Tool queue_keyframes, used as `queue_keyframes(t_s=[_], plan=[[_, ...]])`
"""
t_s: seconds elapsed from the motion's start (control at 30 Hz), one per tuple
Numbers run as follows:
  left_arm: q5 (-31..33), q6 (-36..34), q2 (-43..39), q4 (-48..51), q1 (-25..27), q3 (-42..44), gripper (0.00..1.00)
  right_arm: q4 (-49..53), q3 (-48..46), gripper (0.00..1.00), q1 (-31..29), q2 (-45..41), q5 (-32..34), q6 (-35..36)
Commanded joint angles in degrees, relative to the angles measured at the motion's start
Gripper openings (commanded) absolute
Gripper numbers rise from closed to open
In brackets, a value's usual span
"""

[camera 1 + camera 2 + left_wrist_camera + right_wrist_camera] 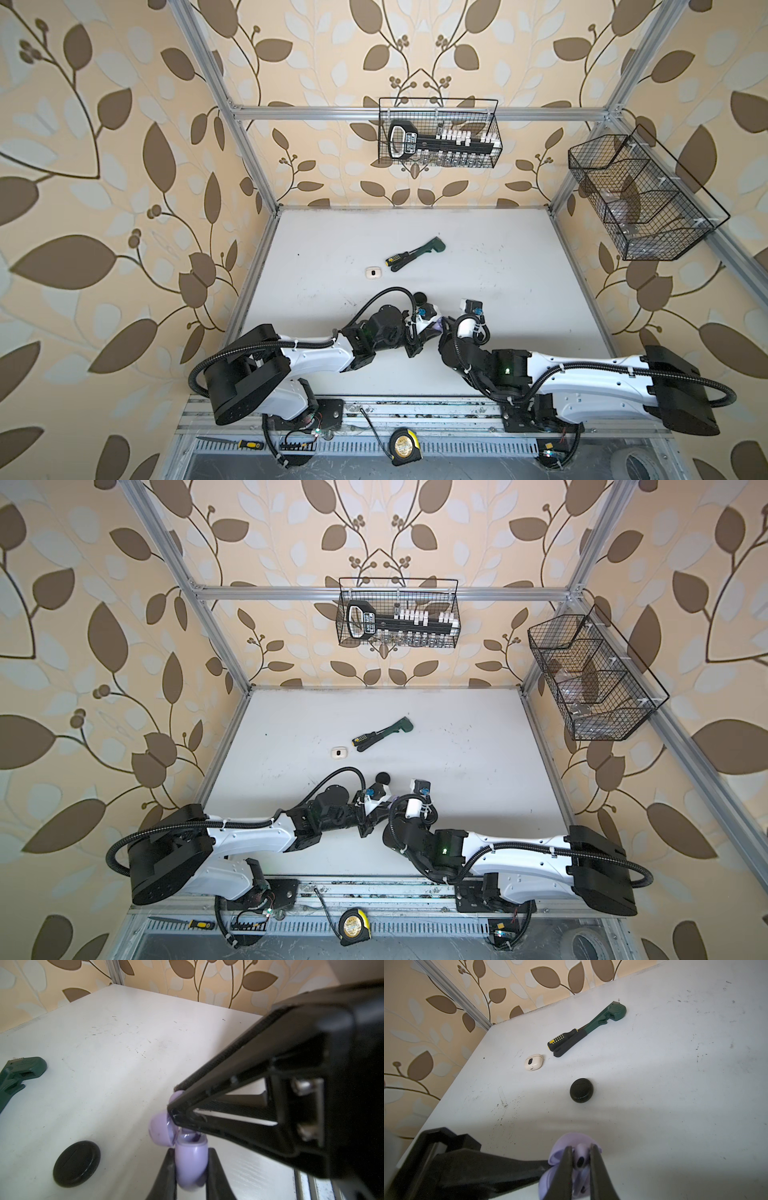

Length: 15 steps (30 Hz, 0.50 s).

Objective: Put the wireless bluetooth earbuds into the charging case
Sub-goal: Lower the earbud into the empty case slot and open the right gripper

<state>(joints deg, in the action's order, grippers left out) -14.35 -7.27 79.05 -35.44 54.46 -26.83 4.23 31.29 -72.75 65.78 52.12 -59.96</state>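
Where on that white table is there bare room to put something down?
The right side of the table is bare, from the green pipe wrench out to the edge, and so is the strip behind the wrench. The middle is crowded: cream-white case, black case, and the left gripper and right gripper together at the lilac case.

A green wrench lies on the white bench, and a black-and-yellow screwdriver lies against its handle. A wire basket with a black tool hangs on the rear rail, a second basket on the side rail. A tape measure rests at the front edge.
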Motion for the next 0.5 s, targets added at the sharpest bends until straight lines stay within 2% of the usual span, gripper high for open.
queue_keyframes(t_s=[0.0,0.47], plan=[[-0.5,0.32,-0.21,-2.42,0.65,-2.46,0.0,-0.96,0.62,0.14,-0.37,0.66,0.96,0.14],[-0.23,1.4,-0.26,-2.62,0.63,-2.55,0.0,-1.55,0.77,0.13,-0.39,1.2,2.29,-0.28]])
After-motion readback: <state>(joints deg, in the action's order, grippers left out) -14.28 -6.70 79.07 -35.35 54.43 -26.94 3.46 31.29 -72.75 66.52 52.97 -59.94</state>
